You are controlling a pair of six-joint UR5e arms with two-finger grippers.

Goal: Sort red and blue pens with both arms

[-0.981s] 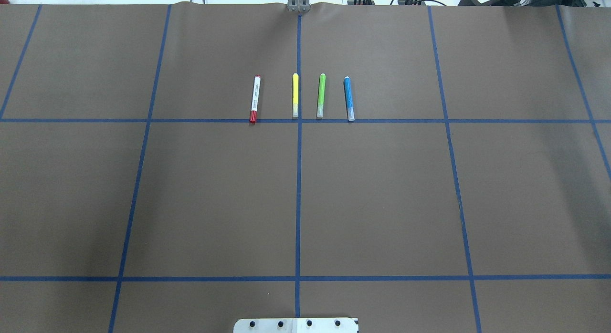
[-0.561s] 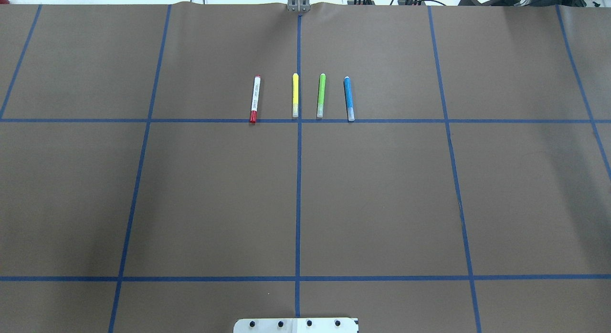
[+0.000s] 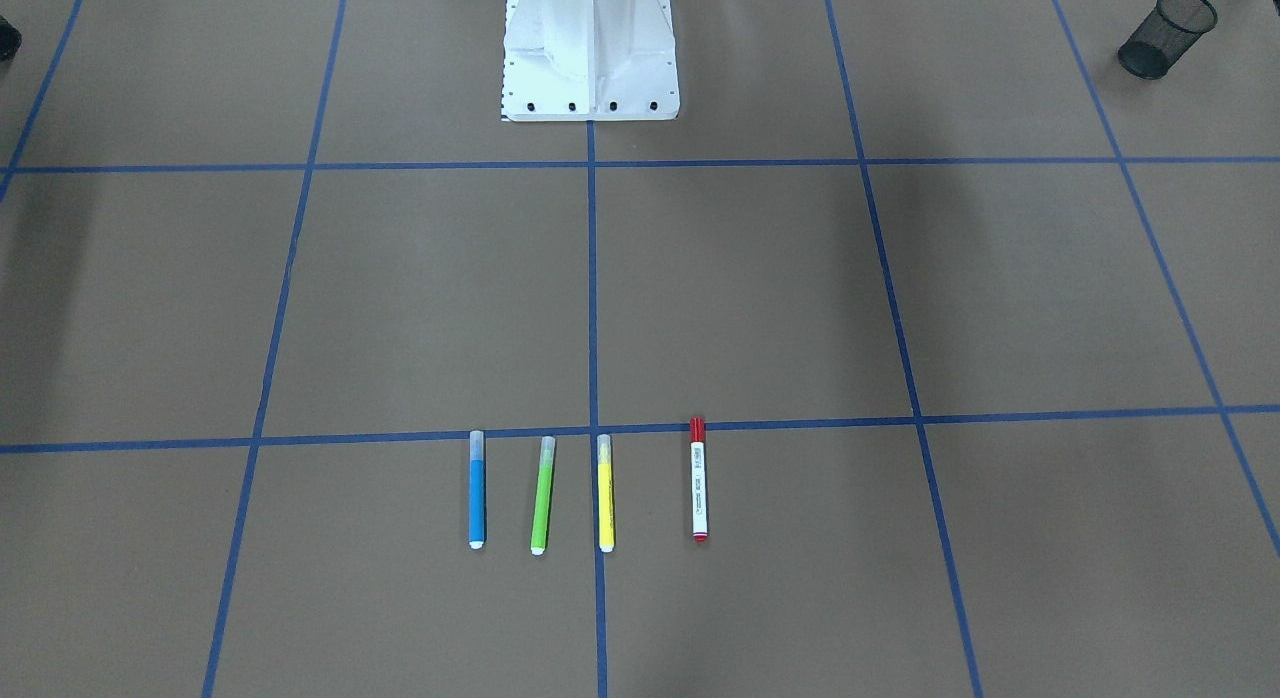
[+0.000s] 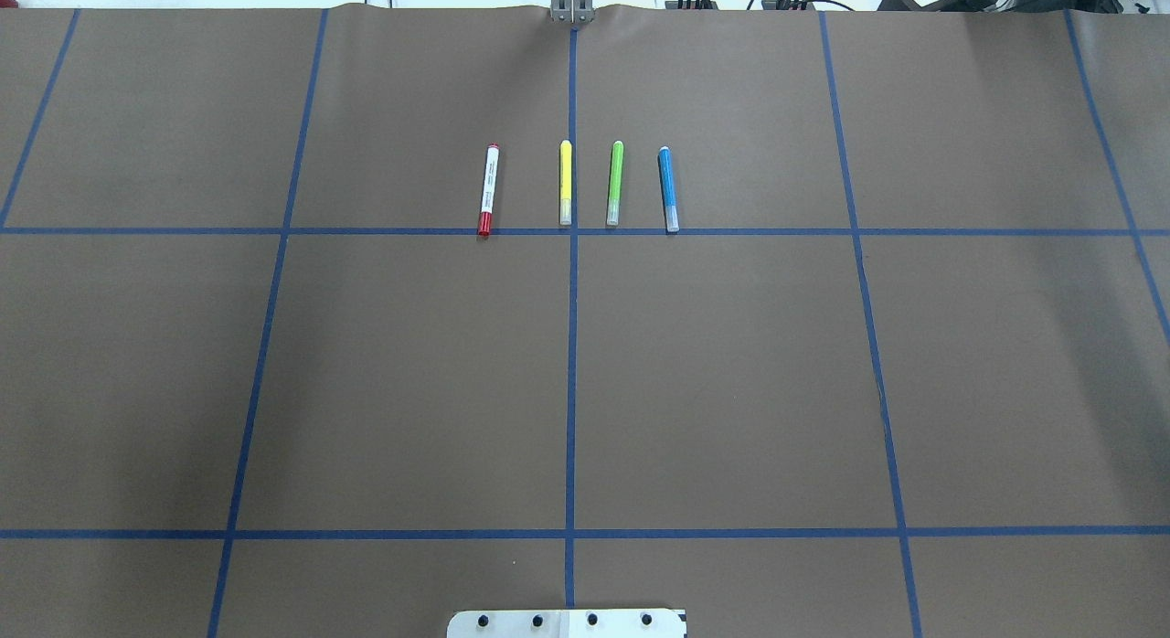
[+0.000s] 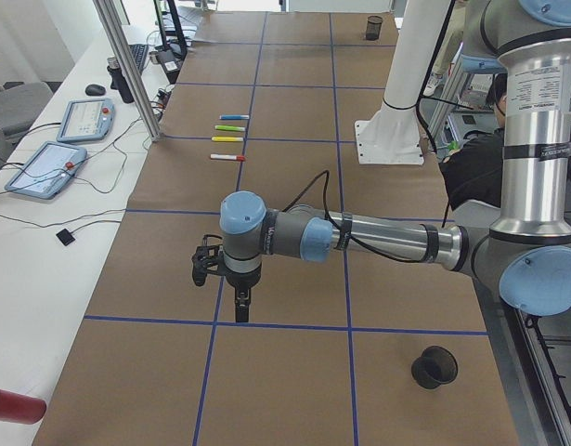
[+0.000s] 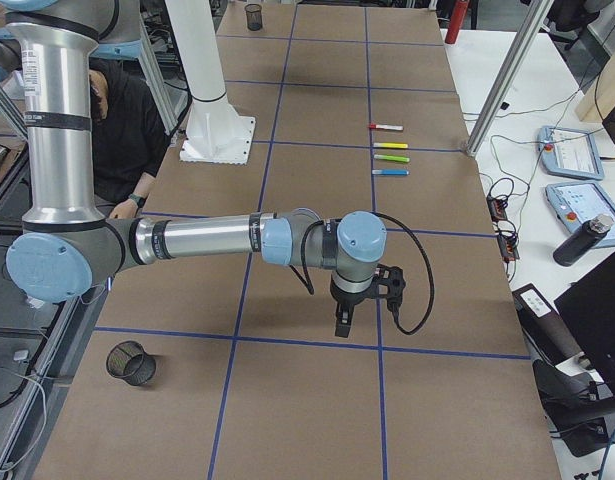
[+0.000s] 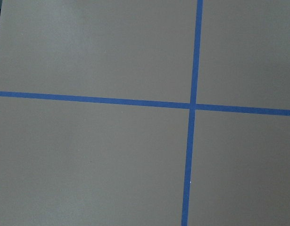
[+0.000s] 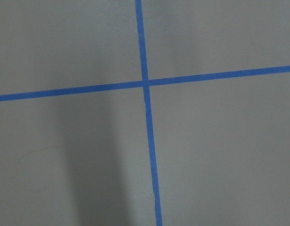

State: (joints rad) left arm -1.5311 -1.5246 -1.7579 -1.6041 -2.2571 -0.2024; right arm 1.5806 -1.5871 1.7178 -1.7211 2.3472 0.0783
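Observation:
The red-capped white marker [image 4: 488, 190] [image 3: 699, 481] lies at the left end of a row of pens on the far half of the brown table. At the row's right end is the blue pen [image 4: 668, 189] [image 3: 477, 493]. Both grippers are far from the row and show only in the side views. My left gripper [image 5: 241, 307] hangs over a blue tape line near the table's left end. Near the right end, my right gripper [image 6: 343, 322] hangs well above the table. I cannot tell whether either is open or shut. Both wrist views show only bare table and tape lines.
A yellow pen [image 4: 565, 182] and a green pen [image 4: 614, 183] lie between the red and blue ones. A black mesh cup [image 5: 434, 367] stands near the robot at the left end, another [image 6: 131, 363] at the right end. The white robot base [image 3: 590, 58] sits mid-table.

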